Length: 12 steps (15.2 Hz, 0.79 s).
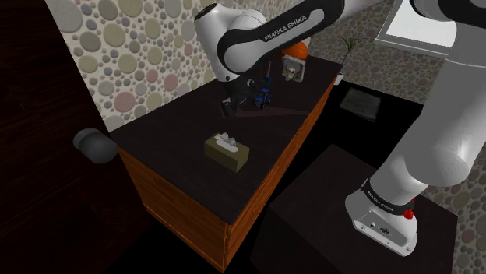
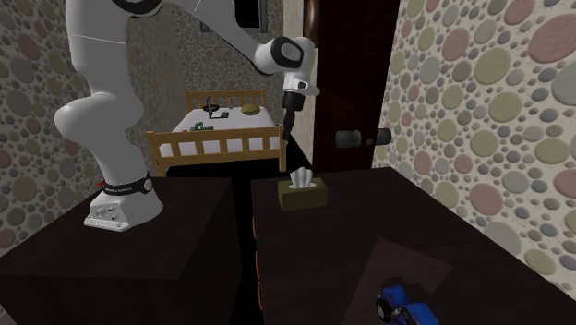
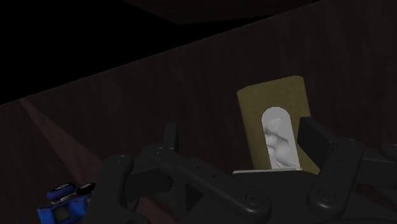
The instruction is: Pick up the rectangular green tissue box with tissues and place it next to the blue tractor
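Tissue box [image 1: 227, 151], olive-green with a white tissue poking out the top, sits flat on the dark tabletop [image 1: 167, 144], well apart from the blue tractor [image 2: 402, 303] down the other end. The gripper [image 2: 288, 129] hangs in the air over the table, fingers spread and holding nothing, not quite lined up with the box. My worry is that if it drops off-centre, one finger lands on the lid or mashes the tissue and just shoves the box. Straddling the long side probably won't fit either.
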Motion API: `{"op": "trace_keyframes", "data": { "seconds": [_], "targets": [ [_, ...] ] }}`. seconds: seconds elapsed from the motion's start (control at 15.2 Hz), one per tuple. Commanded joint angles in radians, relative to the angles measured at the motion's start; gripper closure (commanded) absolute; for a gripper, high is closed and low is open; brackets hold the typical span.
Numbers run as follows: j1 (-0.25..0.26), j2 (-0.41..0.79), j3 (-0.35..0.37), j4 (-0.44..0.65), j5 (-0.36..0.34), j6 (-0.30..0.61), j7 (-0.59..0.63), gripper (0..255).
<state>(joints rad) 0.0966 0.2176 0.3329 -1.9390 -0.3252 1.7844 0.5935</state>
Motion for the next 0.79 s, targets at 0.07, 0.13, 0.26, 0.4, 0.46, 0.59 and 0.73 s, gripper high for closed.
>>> {"op": "trace_keyframes", "data": {
  "seconds": [0.07, 0.13, 0.26, 0.4, 0.46, 0.59, 0.73],
  "targets": [
    [0.036, 0.143, -0.003, 0.095, -0.051, -0.019, 0.054, 0],
    [0.048, 0.188, -0.007, 0.128, -0.065, -0.028, 0.066, 0],
    [0.073, 0.278, -0.017, 0.199, -0.092, -0.048, 0.087, 0],
    [0.100, 0.369, -0.029, 0.275, -0.115, -0.070, 0.103, 0],
    [0.113, 0.415, -0.035, 0.316, -0.126, -0.083, 0.108, 0],
    [0.131, 0.473, -0.045, 0.370, -0.137, -0.099, 0.113, 0],
    [0.125, 0.472, -0.048, 0.343, -0.141, -0.074, 0.118, 0]
  ]
}}
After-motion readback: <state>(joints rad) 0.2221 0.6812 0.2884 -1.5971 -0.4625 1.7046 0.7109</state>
